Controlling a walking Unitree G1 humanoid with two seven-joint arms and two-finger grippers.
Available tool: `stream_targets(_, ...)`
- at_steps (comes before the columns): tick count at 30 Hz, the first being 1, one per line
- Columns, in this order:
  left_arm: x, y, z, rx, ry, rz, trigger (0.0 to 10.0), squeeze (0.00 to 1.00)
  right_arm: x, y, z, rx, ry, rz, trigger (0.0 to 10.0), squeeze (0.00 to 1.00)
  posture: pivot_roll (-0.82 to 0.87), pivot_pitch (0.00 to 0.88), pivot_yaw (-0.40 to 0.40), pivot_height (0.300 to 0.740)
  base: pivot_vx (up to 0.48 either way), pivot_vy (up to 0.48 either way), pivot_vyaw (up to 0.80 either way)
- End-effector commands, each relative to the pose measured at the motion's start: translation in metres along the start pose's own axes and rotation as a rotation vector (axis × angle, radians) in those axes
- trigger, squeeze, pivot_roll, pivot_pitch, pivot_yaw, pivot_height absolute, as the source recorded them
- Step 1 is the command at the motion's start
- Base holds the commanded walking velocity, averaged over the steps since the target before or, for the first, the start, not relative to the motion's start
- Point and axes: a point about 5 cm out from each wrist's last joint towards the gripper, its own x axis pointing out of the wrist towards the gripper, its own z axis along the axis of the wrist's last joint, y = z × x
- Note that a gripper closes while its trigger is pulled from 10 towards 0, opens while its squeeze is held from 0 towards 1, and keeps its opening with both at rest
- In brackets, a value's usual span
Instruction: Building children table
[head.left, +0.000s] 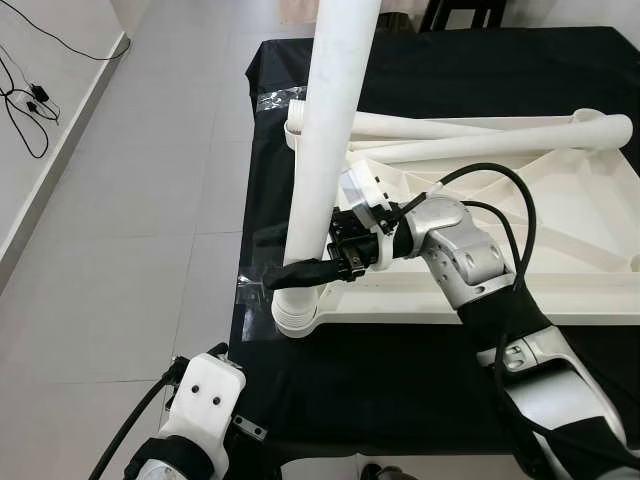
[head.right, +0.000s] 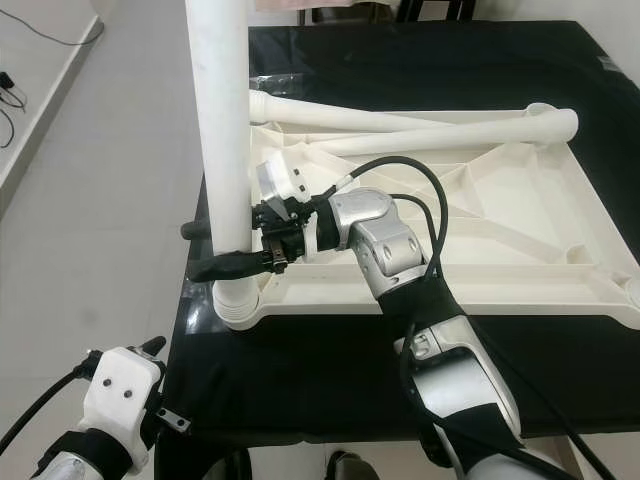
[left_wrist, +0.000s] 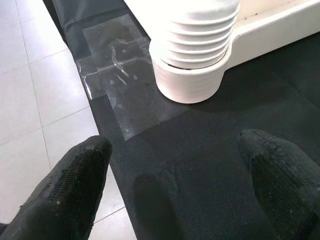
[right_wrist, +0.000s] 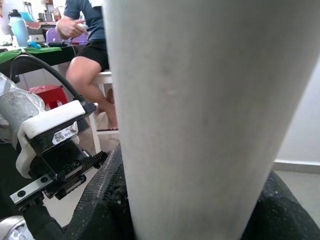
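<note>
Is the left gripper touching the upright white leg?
No, the left gripper hovers open above the black cloth, apart from the upright white leg.

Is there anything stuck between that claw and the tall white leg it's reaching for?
No. The right gripper is closed directly around the upright white leg, which stands in the corner socket of the upturned tabletop.

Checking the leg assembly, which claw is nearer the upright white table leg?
Right. The right claw grips the upright leg just above its socket; the left claw hovers open below, off the table corner.
</note>
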Motion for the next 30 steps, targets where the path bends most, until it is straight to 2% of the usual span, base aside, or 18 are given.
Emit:
stream_targets(1,-0.003,-0.001,-0.002,0.003,0.011,-0.01,10.0,0.0,0.0,0.002,-0.008,0.026,0.037,0.025,10.0,0.0,0.09,0.258,-0.011,0.74,0.0,0.0,0.0)
stream_targets(5,-0.003,-0.002,-0.002,0.006,0.01,-0.011,10.0,0.0,0.003,0.006,-0.007,0.02,0.069,0.099,10.0,0.0,0.1,0.255,-0.009,0.74,0.0,0.0,0.0)
stream_targets(6,-0.003,-0.002,-0.002,0.006,0.011,-0.011,10.0,0.0,0.008,0.009,-0.004,0.011,0.091,0.172,10.0,0.0,0.1,0.254,-0.009,0.74,0.0,0.0,0.0)
stream_targets(14,-0.003,-0.002,-0.001,0.005,0.008,-0.01,10.0,0.0,0.019,0.015,-0.001,0.0,0.138,0.278,10.0,0.0,0.1,0.264,-0.015,0.74,0.0,0.0,0.0)
stream_targets(21,-0.003,-0.003,0.0,0.0,0.004,-0.005,10.0,0.0,0.03,0.014,-0.002,0.005,0.192,0.348,10.0,0.0,0.1,0.272,-0.023,0.74,0.0,0.0,0.0)
stream_targets(26,-0.003,-0.003,0.001,-0.002,0.003,-0.003,10.0,0.0,0.032,0.014,-0.003,0.012,0.209,0.365,10.0,0.0,0.1,0.274,-0.024,0.74,0.0,0.0,0.0)
stream_targets(30,-0.003,-0.004,0.001,-0.005,0.001,0.001,10.0,0.0,0.033,0.016,-0.008,0.053,0.226,0.393,10.0,0.0,0.1,0.279,-0.026,0.74,0.0,0.0,0.0)
